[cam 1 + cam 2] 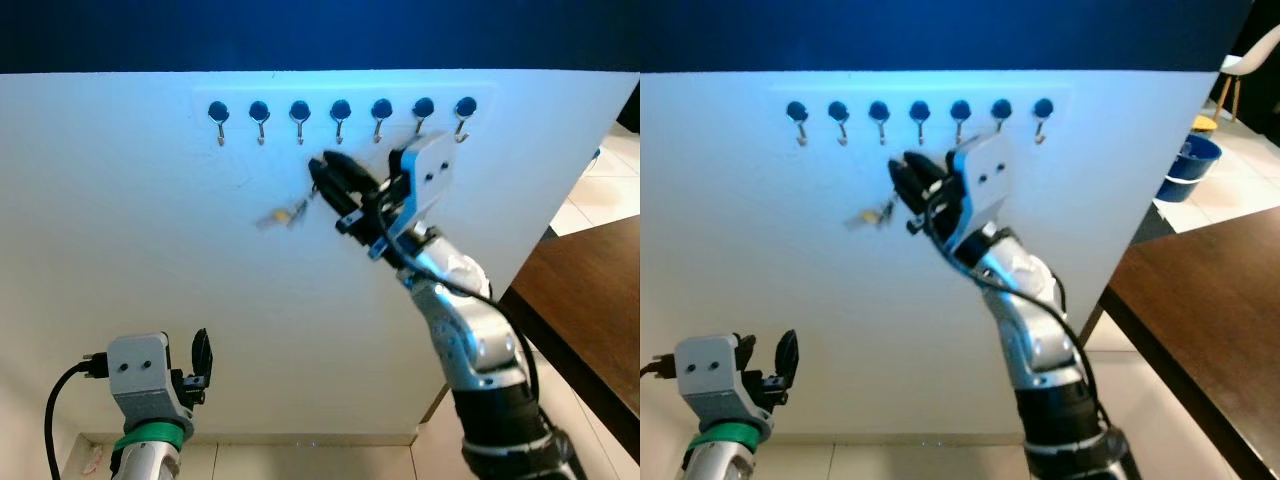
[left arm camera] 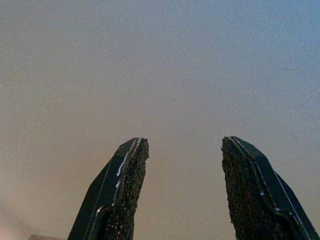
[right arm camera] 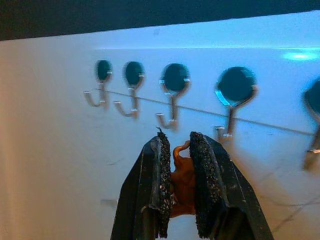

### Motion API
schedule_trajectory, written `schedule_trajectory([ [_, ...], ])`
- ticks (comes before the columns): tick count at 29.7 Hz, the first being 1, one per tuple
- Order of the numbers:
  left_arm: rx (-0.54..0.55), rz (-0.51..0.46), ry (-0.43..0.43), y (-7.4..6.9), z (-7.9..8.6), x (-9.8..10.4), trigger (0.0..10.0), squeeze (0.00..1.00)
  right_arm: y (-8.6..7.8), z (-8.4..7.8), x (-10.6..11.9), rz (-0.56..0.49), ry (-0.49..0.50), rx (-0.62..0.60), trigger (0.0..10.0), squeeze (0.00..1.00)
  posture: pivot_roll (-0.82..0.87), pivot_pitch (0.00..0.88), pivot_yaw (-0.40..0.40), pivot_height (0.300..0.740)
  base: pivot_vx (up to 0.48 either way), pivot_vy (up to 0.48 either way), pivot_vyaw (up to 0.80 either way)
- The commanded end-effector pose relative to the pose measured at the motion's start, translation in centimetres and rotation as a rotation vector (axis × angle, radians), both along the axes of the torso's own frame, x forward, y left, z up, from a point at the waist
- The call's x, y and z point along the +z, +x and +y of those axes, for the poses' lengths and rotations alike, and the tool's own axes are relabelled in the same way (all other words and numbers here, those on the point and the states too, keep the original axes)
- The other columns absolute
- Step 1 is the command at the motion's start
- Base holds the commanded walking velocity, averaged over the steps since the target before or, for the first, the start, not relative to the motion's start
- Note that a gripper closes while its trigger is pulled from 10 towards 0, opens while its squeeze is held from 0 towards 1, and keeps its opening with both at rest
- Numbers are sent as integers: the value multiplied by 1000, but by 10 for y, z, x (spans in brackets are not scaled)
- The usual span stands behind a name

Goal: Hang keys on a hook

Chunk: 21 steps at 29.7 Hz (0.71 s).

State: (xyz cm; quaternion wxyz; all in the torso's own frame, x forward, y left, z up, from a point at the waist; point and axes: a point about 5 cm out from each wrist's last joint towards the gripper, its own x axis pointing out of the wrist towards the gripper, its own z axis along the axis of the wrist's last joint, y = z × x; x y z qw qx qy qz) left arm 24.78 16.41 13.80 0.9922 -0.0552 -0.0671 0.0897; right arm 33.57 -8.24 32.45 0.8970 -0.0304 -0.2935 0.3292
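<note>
- The keys (image 1: 283, 214) hang as a blurred yellowish smear at 9 o'clock from the right gripper (image 1: 322, 170); their number and shape cannot be made out.
- In the right wrist view an orange-brown piece (image 3: 183, 181) sits pinched between the two black fingers (image 3: 161, 190), its lower part hidden by the pads; what it is cannot be told for sure.
- The right gripper is clamped on that piece, raised against the white wall (image 1: 120, 260), just below the row of hooks (image 1: 341, 117) and not on any of them.
- Seven dark-capped metal hooks run along the wall's upper part; the right arm's white wrist housing (image 1: 430, 172) covers the lower end of the sixth one, at 12 o'clock from the housing.
- The left gripper (image 2: 182, 165) is held low at 7 o'clock in the head views, its fingers spread apart and holding nothing, facing plain wall.
- Above the white wall lies a dark blue band (image 1: 320, 35).
- A dark wooden tabletop (image 1: 590, 300) is cut off at 4 o'clock; pale floor tiles (image 1: 300, 460) show below.
- At 2 o'clock in the right eye view stand blue tubs (image 1: 1193, 165) and a chair's legs (image 1: 1230, 90), partly cropped.
</note>
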Motion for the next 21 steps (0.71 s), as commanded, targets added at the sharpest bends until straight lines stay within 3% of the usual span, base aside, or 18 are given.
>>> schedule_trajectory([
  [1,17,27,5,-3,4,-5,10000,0,4,-1,4,-13,12,-10,10000,0,-173,132,102,740,0,0,0],
  [14,14,24,10,-2,5,-3,10000,0,11,-2,21,-41,54,9,10000,0,-171,131,108,740,0,0,0],
  [21,16,26,13,-4,5,-3,10000,0,12,22,10,3,-97,175,10000,0,-160,130,102,740,0,0,0],
])
